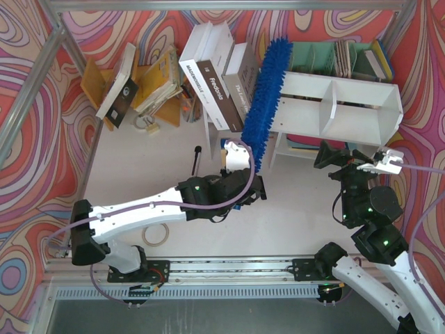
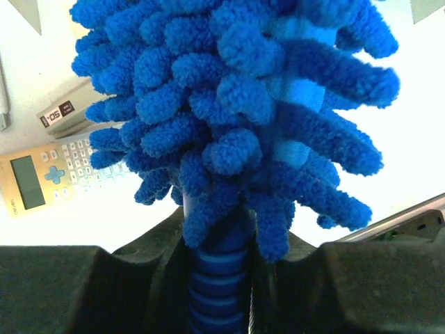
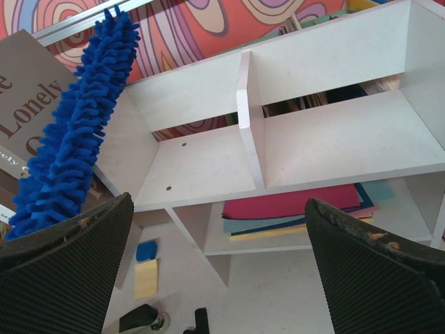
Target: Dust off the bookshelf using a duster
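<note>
The white bookshelf [image 1: 348, 104] stands at the back right, with two compartments split by a centre divider [image 3: 249, 125]. The bright blue duster [image 1: 270, 94] rises slanted along the shelf's left end; whether its fluffy head [image 3: 69, 139] touches the side panel I cannot tell. My left gripper [image 1: 252, 186] is shut on the duster's ribbed blue handle [image 2: 219, 278], with the noodle bristles [image 2: 236, 104] filling the left wrist view. My right gripper [image 1: 344, 158] hangs open in front of the bookshelf [image 3: 208, 160], its fingers [image 3: 62, 271] wide apart and nothing between them.
Large books [image 1: 219, 76] lean left of the duster, beside an orange rack [image 1: 149, 83]. A teal organiser [image 1: 327, 56] stands behind the shelf. Coloured folders [image 3: 299, 205] lie under it. A tape roll [image 1: 156, 235], a calculator [image 2: 42, 177] and sticky notes [image 3: 146, 278] lie on the table.
</note>
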`<control>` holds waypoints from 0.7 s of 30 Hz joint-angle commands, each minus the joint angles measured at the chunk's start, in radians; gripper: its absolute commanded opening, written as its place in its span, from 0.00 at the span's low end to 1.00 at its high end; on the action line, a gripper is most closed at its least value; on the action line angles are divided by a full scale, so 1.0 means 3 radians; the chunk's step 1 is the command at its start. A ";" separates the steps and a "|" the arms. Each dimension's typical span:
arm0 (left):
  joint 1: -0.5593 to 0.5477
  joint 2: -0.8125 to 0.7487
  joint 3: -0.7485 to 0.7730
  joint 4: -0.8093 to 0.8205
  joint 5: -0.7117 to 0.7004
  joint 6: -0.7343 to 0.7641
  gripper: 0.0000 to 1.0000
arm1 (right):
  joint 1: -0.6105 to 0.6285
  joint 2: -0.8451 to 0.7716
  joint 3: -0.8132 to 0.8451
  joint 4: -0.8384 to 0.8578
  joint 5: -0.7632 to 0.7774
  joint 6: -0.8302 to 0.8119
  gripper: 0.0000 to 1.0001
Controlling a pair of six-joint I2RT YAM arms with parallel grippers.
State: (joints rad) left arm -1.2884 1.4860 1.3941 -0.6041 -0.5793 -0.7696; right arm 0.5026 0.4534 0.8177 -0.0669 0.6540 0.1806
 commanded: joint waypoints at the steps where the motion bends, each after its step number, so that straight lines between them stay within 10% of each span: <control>1: 0.0021 -0.0230 -0.0019 0.0121 -0.0235 0.0133 0.00 | -0.0013 0.0012 -0.0017 -0.0062 0.0040 0.0017 0.99; 21: -0.0062 -0.1284 -0.1022 0.1181 -0.0408 0.1188 0.00 | -0.0014 -0.0019 -0.0020 -0.0068 0.0045 0.0011 0.99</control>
State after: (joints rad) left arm -1.3018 1.1973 1.1606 -0.4274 -0.6022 -0.5484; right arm 0.5026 0.4538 0.8177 -0.0875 0.6540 0.1833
